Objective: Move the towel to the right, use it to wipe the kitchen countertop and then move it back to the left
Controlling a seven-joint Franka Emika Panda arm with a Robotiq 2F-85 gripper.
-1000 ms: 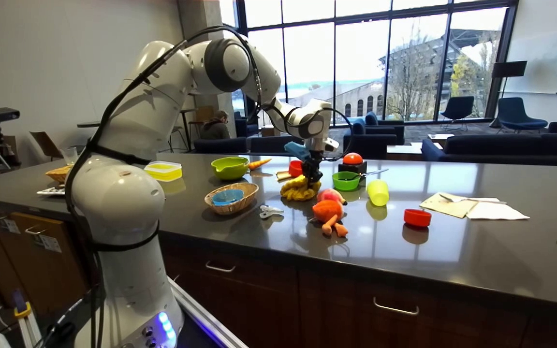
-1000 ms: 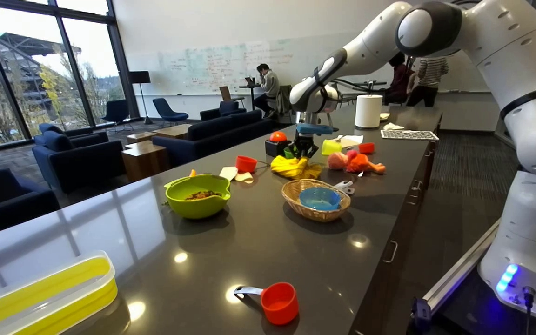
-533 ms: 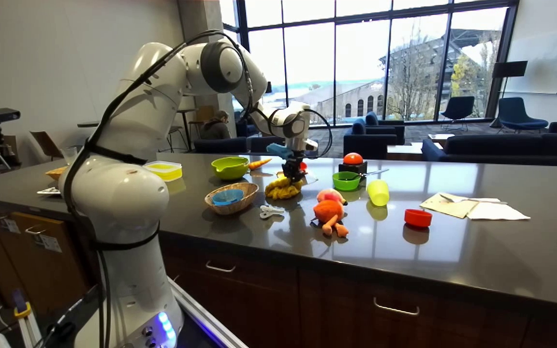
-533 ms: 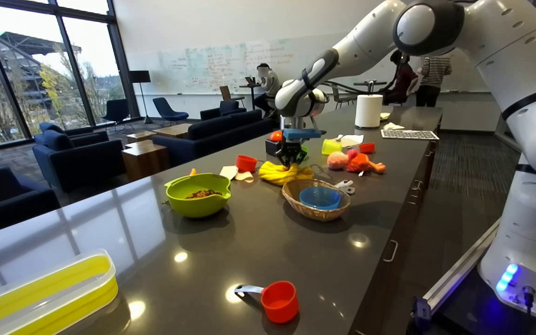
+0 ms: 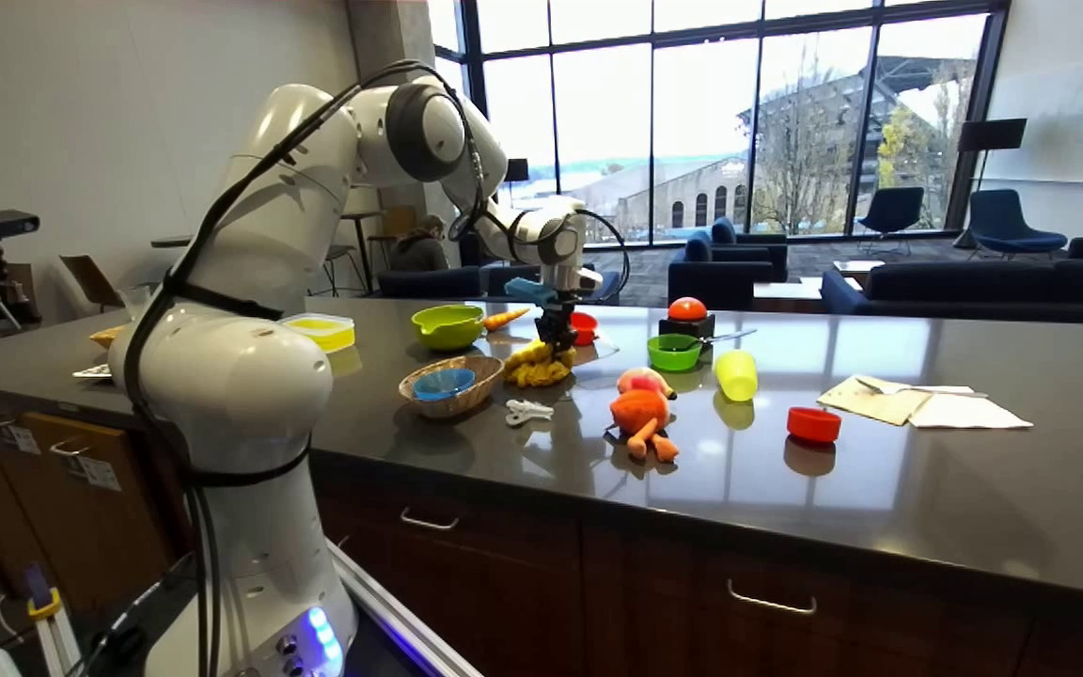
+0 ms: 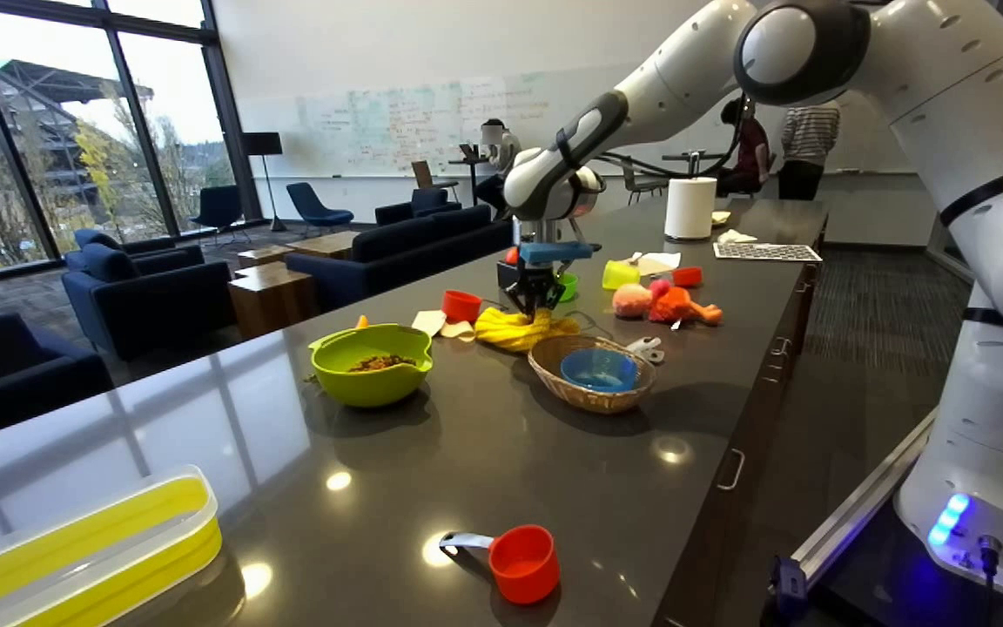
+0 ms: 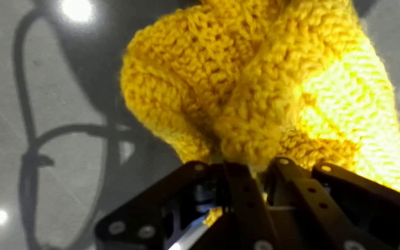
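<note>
The towel (image 5: 534, 369), a crumpled bright-yellow knitted cloth, rests on the dark glossy kitchen countertop (image 5: 739, 480). In both exterior views my gripper (image 5: 556, 346) points down into the top of it. A fold of the towel (image 7: 255, 69) is pinched between the fingertips in the wrist view, where the cloth spreads out ahead of the gripper (image 7: 255, 170). The jaws stand nearly together, and the cloth hides the ends of the fingers. In an exterior view the towel (image 6: 510, 333) lies just behind the basket's rim; whether they touch I cannot tell.
Close to the towel stand a wicker basket (image 6: 567, 394) holding a blue bowl (image 6: 597, 374), a white clip (image 5: 528, 412) and a red cup (image 6: 461, 306). A green bowl (image 6: 371, 383), an orange plush bird (image 5: 640, 410) and a small green bowl (image 5: 673, 355) lie around.
Gripper and towel have slid together along the countertop, leftward in both exterior views, closer to the wicker basket. Most of that shift came in the earlier half second. The grip looks the same.
</note>
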